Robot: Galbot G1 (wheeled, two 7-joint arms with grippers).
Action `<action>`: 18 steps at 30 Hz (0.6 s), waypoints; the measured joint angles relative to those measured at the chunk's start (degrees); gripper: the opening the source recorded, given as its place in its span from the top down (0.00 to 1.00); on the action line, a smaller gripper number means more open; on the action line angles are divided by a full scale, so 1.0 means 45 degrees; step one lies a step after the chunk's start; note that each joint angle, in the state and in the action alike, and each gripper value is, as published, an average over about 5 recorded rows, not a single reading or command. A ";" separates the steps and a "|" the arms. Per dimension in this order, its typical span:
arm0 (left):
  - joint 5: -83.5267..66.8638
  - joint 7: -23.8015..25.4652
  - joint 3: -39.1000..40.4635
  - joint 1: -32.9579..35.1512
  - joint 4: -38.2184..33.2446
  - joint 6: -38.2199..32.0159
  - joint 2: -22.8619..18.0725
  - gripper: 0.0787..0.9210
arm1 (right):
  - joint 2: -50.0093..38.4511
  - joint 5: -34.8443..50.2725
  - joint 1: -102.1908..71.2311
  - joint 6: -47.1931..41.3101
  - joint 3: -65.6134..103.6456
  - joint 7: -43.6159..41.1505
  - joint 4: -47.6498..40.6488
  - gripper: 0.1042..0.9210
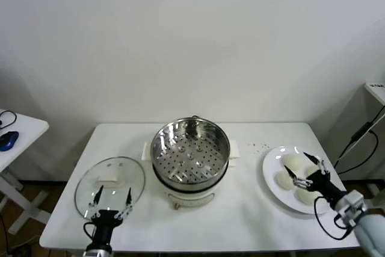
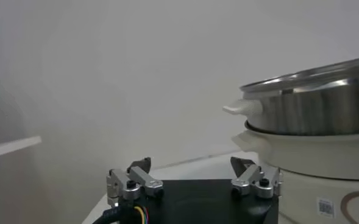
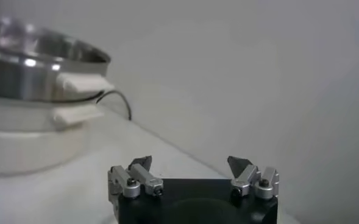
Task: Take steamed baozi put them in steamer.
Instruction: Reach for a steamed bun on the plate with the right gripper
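Observation:
The steamer point(image 1: 190, 148), a shiny steel pot with a perforated insert on a white base, stands mid-table with its insert empty. Four cream-white baozi show on a white plate point(image 1: 268, 170) at the right: one at the back point(image 1: 291, 159), one at the left point(image 1: 281, 180), one at the front point(image 1: 307, 197), one at the right. My right gripper point(image 1: 296, 162) is open, well above the plate's buns, and partly hides the right one. My left gripper point(image 1: 114, 189) is open, above the near edge of the glass lid point(image 1: 110, 176). The steamer also shows in the left wrist view point(image 2: 313, 103) and the right wrist view point(image 3: 33, 67). Both wrist views show open, empty grippers point(image 2: 190, 163) point(image 3: 190, 162).
The white table point(image 1: 240, 215) reaches well beyond both grippers. A small side table with a blue mouse point(image 1: 7, 141) stands at the far left. Black cables point(image 1: 361, 142) hang at the far right. Dark specks point(image 1: 260, 145) lie beside the plate.

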 measured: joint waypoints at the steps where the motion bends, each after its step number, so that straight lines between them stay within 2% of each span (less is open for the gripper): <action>1: 0.0012 -0.0020 0.0007 -0.0025 0.0019 0.0010 0.0023 0.12 | -0.0330 -0.0179 0.0509 0.0012 -0.0386 -0.0400 -0.0236 0.12; 10: 0.0104 -0.0056 0.0167 -0.0070 0.0014 0.0144 0.0109 0.12 | -0.2094 -0.1929 0.5827 0.0372 -0.4731 -0.4007 -0.2470 0.12; 18: 0.0176 -0.0055 0.0230 -0.0041 -0.0079 0.0217 0.0027 0.12 | -0.1933 -0.4066 1.0490 0.1087 -0.8695 -0.6662 -0.4944 0.12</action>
